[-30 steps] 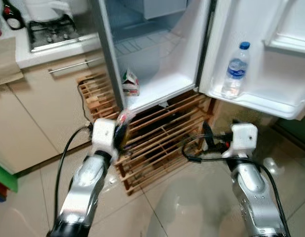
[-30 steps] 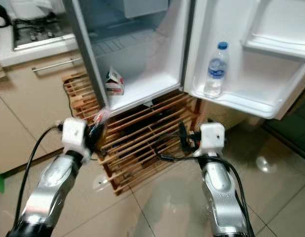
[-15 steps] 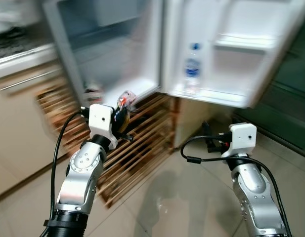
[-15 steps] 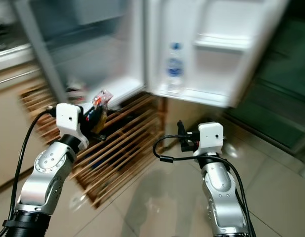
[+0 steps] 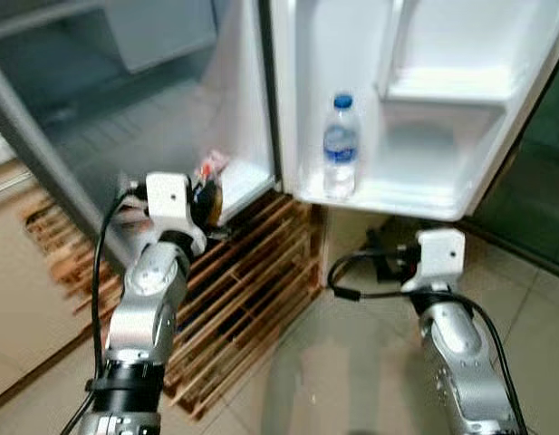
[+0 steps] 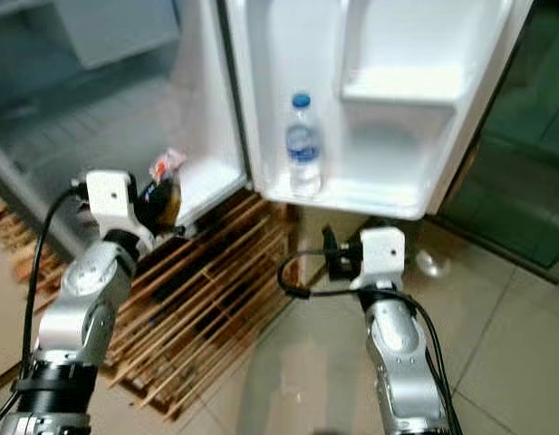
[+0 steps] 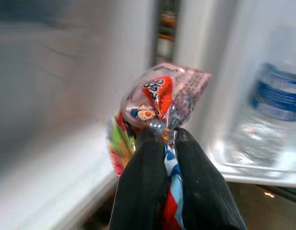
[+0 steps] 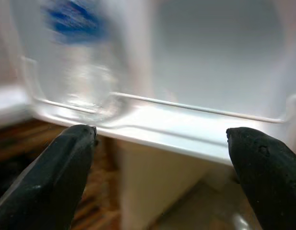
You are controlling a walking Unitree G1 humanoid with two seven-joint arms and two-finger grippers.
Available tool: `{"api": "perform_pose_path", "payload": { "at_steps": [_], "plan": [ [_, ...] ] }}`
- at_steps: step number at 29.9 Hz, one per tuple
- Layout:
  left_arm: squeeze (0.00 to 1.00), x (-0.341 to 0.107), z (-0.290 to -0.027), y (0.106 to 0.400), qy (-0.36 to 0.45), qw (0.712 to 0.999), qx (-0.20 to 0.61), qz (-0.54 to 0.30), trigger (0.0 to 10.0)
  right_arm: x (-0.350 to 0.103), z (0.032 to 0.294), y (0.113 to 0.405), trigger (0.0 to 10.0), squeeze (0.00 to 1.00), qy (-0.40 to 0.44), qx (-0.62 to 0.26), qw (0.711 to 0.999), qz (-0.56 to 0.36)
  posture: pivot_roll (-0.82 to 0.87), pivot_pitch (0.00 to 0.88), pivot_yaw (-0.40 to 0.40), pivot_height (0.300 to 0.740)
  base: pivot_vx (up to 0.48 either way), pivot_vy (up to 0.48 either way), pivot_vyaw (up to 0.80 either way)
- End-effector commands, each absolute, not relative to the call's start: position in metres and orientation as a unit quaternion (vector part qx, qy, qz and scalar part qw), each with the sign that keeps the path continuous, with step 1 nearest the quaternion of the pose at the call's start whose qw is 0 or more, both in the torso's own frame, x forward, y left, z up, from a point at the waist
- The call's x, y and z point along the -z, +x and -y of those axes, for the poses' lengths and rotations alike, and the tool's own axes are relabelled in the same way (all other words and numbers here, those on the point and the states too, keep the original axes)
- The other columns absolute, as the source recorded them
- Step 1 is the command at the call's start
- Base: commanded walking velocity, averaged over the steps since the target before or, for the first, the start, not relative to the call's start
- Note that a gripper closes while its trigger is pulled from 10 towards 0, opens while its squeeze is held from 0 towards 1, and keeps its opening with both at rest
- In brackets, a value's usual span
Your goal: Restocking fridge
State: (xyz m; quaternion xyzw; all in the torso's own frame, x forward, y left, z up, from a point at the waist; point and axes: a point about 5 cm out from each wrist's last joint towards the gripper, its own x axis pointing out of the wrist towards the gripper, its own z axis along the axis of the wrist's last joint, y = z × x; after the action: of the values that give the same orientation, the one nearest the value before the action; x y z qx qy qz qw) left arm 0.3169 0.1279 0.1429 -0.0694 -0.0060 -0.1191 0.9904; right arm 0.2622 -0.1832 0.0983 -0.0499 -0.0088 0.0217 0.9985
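Gripping a crinkled snack packet (image 7: 159, 103) by its twisted end, the left gripper (image 7: 162, 143) had both black fingers pressed together on the wrapper; the packet, printed in red, orange and green, was held up at the lower front edge of the open fridge (image 5: 170, 118) compartment, just beside the hinge side where the door meets the cabinet; the right gripper (image 8: 159, 143) hung lower, its fingers spread wide apart and holding nothing, facing the underside of the door shelf (image 5: 424, 195); a water bottle (image 5: 341, 145) with a blue cap stood upright at the left end of that shelf, near the inner corner of the door; a wooden slatted pallet (image 5: 252, 290) lay on the tiled floor (image 6: 524, 344) beneath the fridge.
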Motion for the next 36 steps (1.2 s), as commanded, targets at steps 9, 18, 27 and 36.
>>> {"api": "perform_pose_path", "payload": {
  "at_steps": [9, 18, 27, 36],
  "plan": [
    [0.00, -0.151, -0.127, 0.333, -0.012, 0.992, 0.123, 0.008, 10.0, -0.098, 0.172, 0.258, 10.0, 0.22, -0.043, -0.048, 0.998, 0.012, -0.11, 0.000, 0.060, 0.740, 0.000, 0.209, 0.00],
    [0.00, -0.150, -0.099, 0.370, 0.086, 0.979, 0.182, -0.034, 10.0, -0.092, 0.175, 0.235, 10.0, 0.22, -0.043, -0.056, 0.997, -0.019, -0.15, 0.070, 0.067, 0.740, 0.000, 0.000, 0.00],
    [0.00, -0.163, -0.096, 0.389, 0.182, 0.971, 0.156, -0.003, 10.0, -0.097, 0.168, 0.225, 10.0, 0.22, -0.035, -0.047, 0.998, -0.014, -0.16, 0.123, 0.120, 0.740, 0.000, 0.000, 0.00],
    [0.00, -0.157, -0.132, 0.363, -0.120, 0.984, 0.129, -0.007, 10.0, -0.119, 0.160, 0.216, 10.0, 0.22, -0.017, -0.029, 0.999, 0.028, -0.17, 0.070, 0.149, 0.740, 0.000, 0.000, 0.00]
  ]
}}
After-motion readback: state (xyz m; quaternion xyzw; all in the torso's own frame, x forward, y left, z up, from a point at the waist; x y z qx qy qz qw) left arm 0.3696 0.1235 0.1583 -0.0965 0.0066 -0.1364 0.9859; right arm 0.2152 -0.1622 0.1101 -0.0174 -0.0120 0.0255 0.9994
